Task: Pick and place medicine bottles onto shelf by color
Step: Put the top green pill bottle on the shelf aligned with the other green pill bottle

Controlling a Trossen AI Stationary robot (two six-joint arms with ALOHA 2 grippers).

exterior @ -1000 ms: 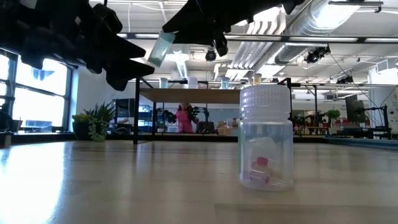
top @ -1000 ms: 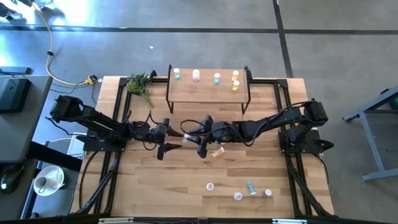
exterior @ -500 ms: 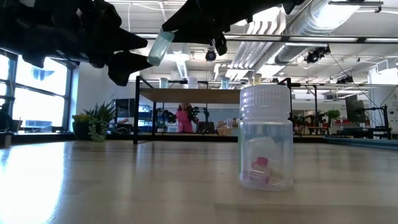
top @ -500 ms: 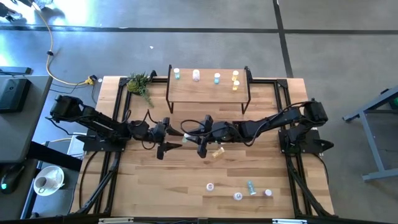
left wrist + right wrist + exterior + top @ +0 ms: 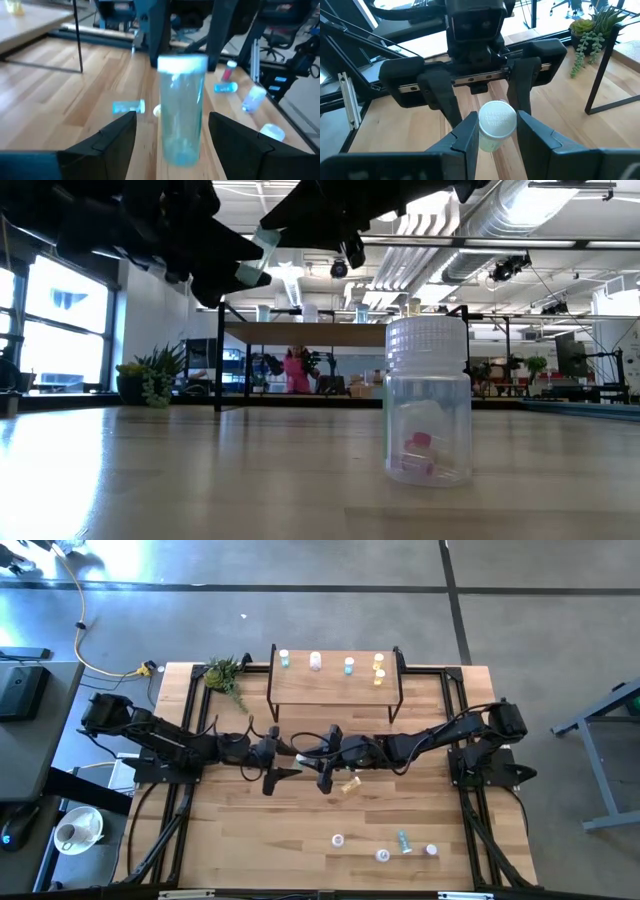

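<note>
In front of the shelf [image 5: 335, 690], the right tool [image 5: 495, 131] pinches a teal bottle [image 5: 181, 110] above the tabletop [image 5: 250, 840], and the left tool [image 5: 172, 137], wide open and empty, straddles it; releasing early could drop it.

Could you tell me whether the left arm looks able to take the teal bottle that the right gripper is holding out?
Probably yes. The left gripper is open, its fingers flanking the teal bottle, which the right gripper holds by its cap end; nothing lies between.
</note>
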